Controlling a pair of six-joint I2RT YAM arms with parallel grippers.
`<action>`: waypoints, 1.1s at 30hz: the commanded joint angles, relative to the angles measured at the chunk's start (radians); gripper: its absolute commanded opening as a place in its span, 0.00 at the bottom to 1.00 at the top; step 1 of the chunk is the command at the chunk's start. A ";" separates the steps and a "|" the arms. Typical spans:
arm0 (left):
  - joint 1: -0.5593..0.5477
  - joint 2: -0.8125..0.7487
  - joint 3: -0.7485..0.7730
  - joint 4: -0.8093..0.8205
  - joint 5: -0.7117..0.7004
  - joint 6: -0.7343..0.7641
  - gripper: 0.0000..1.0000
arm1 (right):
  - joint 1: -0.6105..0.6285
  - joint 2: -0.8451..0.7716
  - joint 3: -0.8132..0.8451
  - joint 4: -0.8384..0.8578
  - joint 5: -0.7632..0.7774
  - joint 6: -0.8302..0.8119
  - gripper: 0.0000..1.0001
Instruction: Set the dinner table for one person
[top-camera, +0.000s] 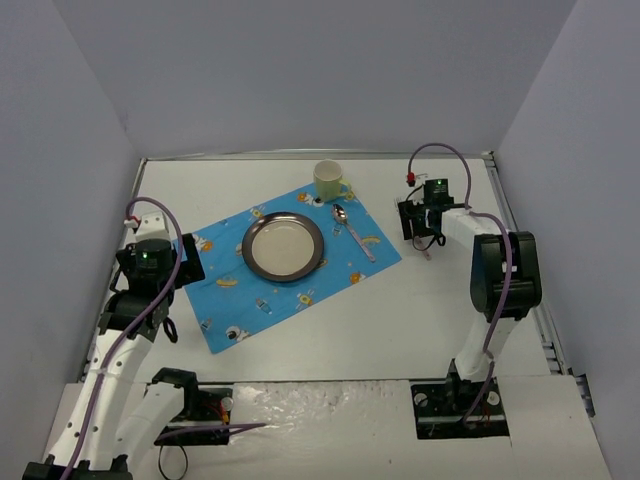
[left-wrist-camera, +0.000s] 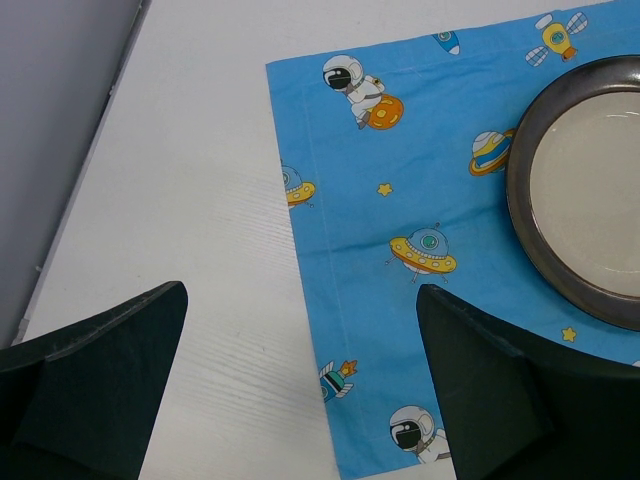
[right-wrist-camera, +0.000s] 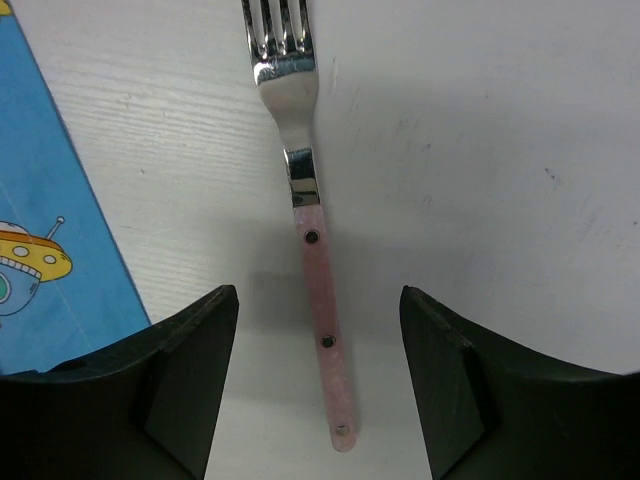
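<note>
The white dinner table (top-camera: 420, 310) holds a blue space-print placemat (top-camera: 300, 290). On the mat are a dark-rimmed plate (top-camera: 283, 246), a pale yellow cup (top-camera: 329, 180) at the far edge and a spoon (top-camera: 352, 230) right of the plate. A fork with a pink handle (right-wrist-camera: 325, 330) lies on the bare table right of the mat, tines pointing away. My right gripper (right-wrist-camera: 320, 380) is open, its jaws on either side of the fork's handle and not touching it. My left gripper (left-wrist-camera: 300, 390) is open and empty over the mat's left edge (left-wrist-camera: 310, 300), with the plate (left-wrist-camera: 590, 190) to its right.
Pale lavender panels (top-camera: 90, 150) wall the table on three sides. The table's metal rim (top-camera: 520, 240) runs close behind my right arm. The mat's right edge (right-wrist-camera: 40, 230) lies left of the fork.
</note>
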 joint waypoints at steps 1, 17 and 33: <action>-0.005 -0.012 0.010 0.032 -0.019 0.014 0.97 | -0.007 0.011 0.012 0.014 -0.009 -0.021 0.61; -0.007 -0.190 -0.035 0.138 0.019 0.065 0.97 | -0.022 0.077 0.010 0.016 -0.006 -0.039 0.15; -0.028 -0.379 -0.087 0.206 -0.029 0.122 0.97 | 0.155 -0.259 -0.021 0.000 0.101 0.098 0.00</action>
